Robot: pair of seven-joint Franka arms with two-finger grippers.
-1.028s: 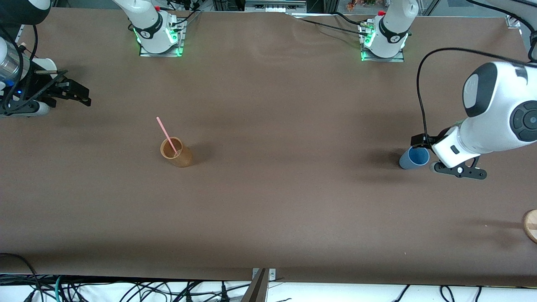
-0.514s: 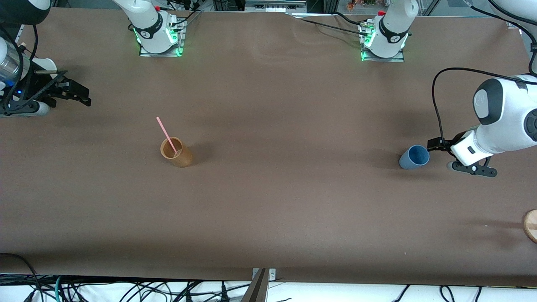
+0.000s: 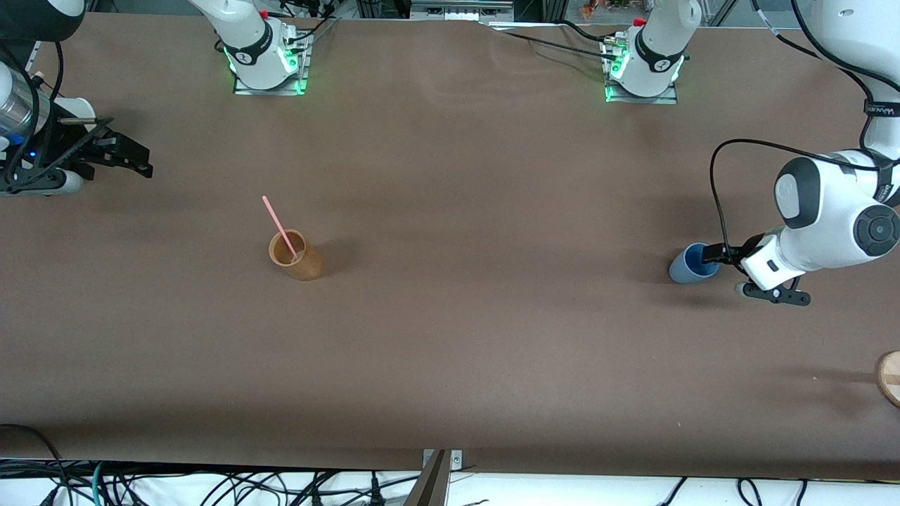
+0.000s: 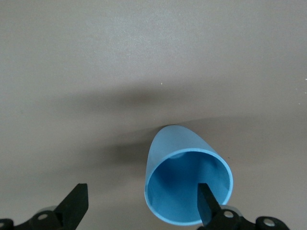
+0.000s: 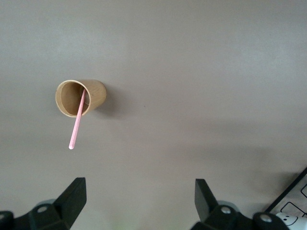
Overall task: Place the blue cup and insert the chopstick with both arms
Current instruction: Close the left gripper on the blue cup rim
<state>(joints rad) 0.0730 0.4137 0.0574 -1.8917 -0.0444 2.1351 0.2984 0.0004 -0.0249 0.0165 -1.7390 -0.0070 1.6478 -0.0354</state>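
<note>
The blue cup [image 3: 690, 266] stands upright on the brown table near the left arm's end. My left gripper [image 3: 714, 254] is open right at its rim. In the left wrist view one fingertip [image 4: 206, 203] shows over the blue cup's [image 4: 178, 158] mouth and the other stands wide outside it; the left gripper [image 4: 141, 203] holds nothing. The pink chopstick [image 3: 279, 225] leans in a tan wooden cup [image 3: 298, 258] toward the right arm's end. My right gripper [image 3: 132, 157] is open and empty, waiting at that end. The right wrist view shows the chopstick [image 5: 76, 125] in the wooden cup [image 5: 91, 94], far from the right gripper [image 5: 139, 201].
A round wooden thing [image 3: 889, 378] lies at the table's edge at the left arm's end, nearer the front camera than the blue cup. A white socket strip [image 5: 293, 207] shows in the right wrist view.
The left gripper drew back from the blue cup toward the table's end, then came back to its rim. The cup, the chopstick and the right arm have not moved.
</note>
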